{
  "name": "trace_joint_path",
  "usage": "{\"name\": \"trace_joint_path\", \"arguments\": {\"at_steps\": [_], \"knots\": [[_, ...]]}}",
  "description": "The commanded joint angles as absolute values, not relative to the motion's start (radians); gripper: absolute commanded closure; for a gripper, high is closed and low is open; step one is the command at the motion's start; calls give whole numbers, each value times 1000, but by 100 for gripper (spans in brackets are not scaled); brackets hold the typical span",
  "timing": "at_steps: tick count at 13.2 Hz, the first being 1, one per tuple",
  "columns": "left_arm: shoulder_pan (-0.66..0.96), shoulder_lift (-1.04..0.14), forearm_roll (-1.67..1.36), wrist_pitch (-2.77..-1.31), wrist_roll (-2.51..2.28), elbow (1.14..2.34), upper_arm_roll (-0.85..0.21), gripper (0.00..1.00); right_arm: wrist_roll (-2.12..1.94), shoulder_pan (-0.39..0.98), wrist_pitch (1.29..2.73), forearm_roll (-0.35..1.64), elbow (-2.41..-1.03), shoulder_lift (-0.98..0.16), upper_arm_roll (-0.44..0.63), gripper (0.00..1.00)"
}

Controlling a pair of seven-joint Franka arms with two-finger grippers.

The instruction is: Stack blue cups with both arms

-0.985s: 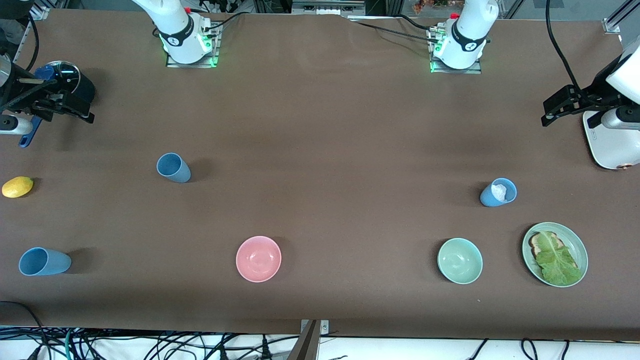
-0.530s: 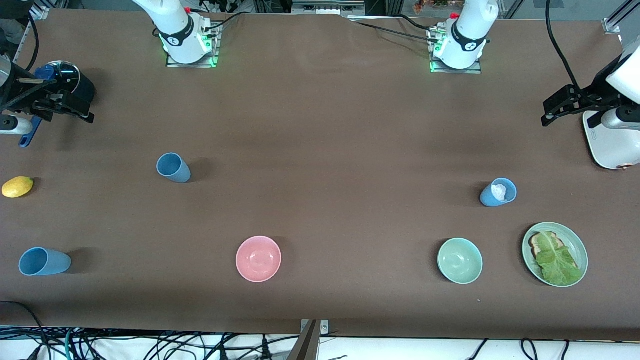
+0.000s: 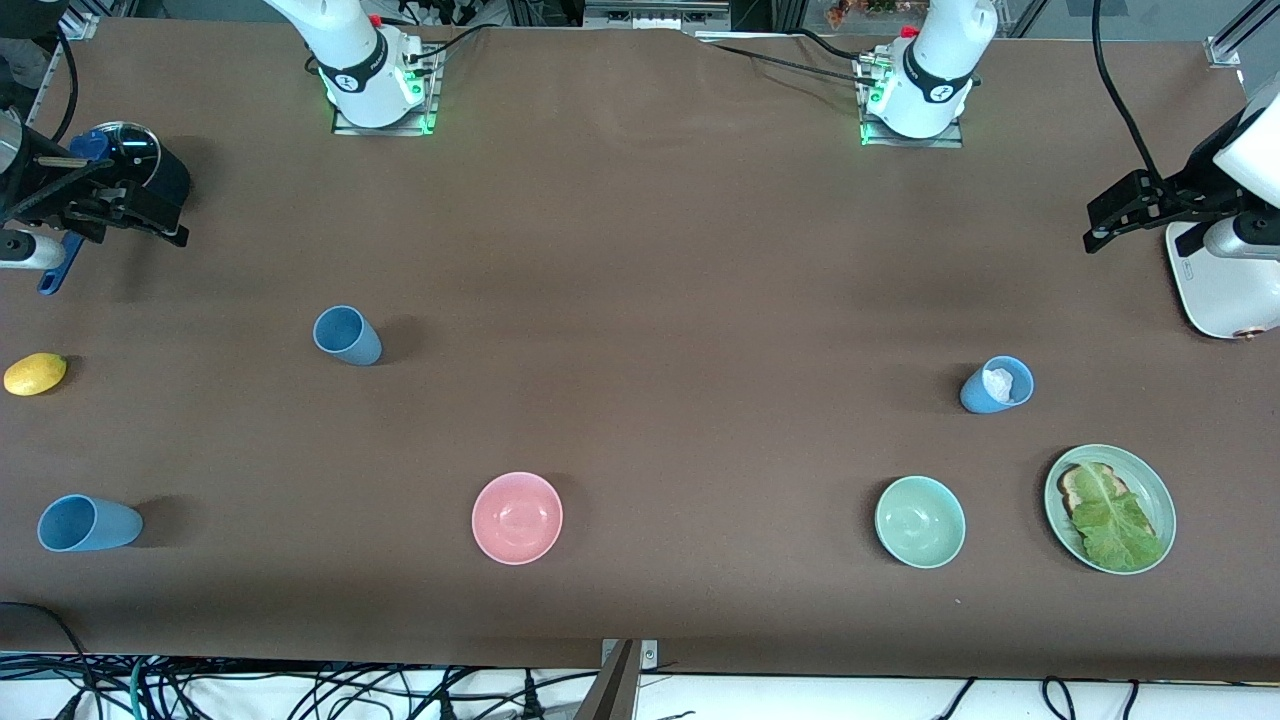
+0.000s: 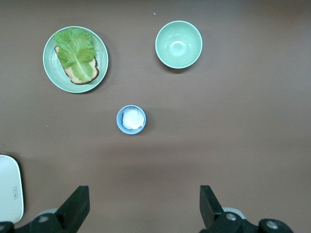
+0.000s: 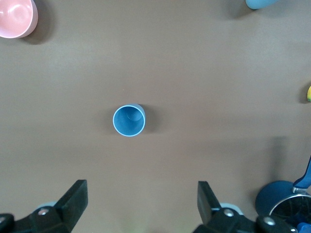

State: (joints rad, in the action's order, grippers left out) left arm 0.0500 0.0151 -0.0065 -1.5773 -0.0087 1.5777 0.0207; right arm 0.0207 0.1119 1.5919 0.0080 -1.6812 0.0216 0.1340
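Hands (image 4: 141, 206) (image 5: 141, 204) wide open, empty.

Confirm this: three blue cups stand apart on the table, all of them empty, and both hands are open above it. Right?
Not all empty. The left wrist view shows the blue cup beside the green plate holding something white. The rest stands: left hand and right hand are open.

Robot lab, not a home: brown-covered table (image 3: 640, 250) with two arm bases (image 3: 372, 80) bolted along the top edge of the frame, green lights glowing, cable tangle (image 3: 300, 690) along the bottom edge, metal framing (image 3: 1235, 40) top corner.
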Motion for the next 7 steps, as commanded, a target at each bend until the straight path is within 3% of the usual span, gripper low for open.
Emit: {"name": "trace_joint_path", "arguments": {"at_steps": [1,7], "knots": [[46,6,-2,-1560,11,1552,20,0,29,109,1591,11,-1675,26,133,0],[43,-41,6,-1598,15,1554,20,0,29,109,1591,9,-1675,26,133,0]]}}
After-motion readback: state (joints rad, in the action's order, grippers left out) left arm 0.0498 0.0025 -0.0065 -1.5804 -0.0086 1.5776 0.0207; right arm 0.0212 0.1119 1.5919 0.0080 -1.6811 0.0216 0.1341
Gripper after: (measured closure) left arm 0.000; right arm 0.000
